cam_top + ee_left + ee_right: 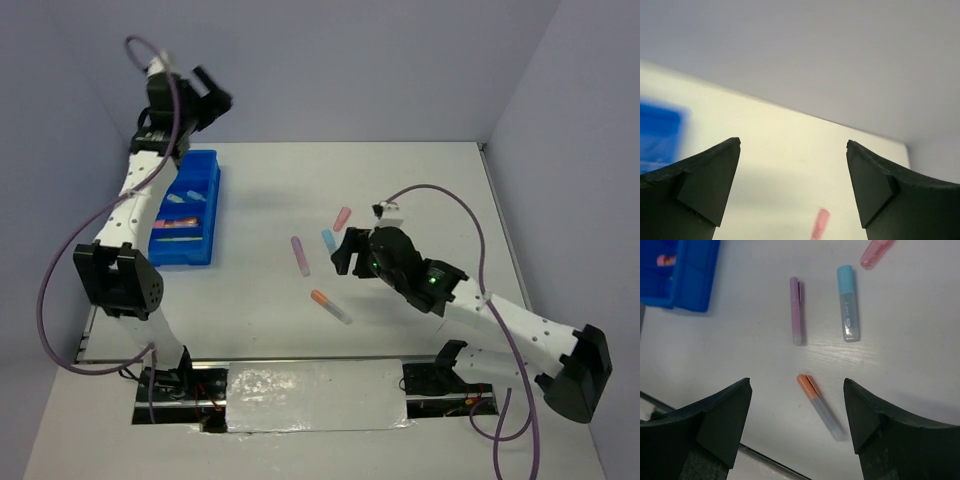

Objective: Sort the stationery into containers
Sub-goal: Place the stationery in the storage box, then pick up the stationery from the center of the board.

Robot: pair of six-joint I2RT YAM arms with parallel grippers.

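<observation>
The blue divided tray [205,165] stands at the far left with several markers in it; its corner shows in the right wrist view [700,275]. Loose on the table lie a pink marker [342,218], a light blue marker [327,240], a purple marker [300,254] and an orange-capped marker [331,306]. My right gripper [345,255] is open and empty, above the table over the orange marker [819,405], with the purple [796,310], light blue [847,302] and pink [875,252] markers beyond. My left gripper [215,95] is open and empty, raised high behind the tray.
A shiny foil strip [310,395] runs along the table's near edge between the arm bases. Grey walls close the table at the back and sides. The pink marker [820,225] shows far below the left gripper.
</observation>
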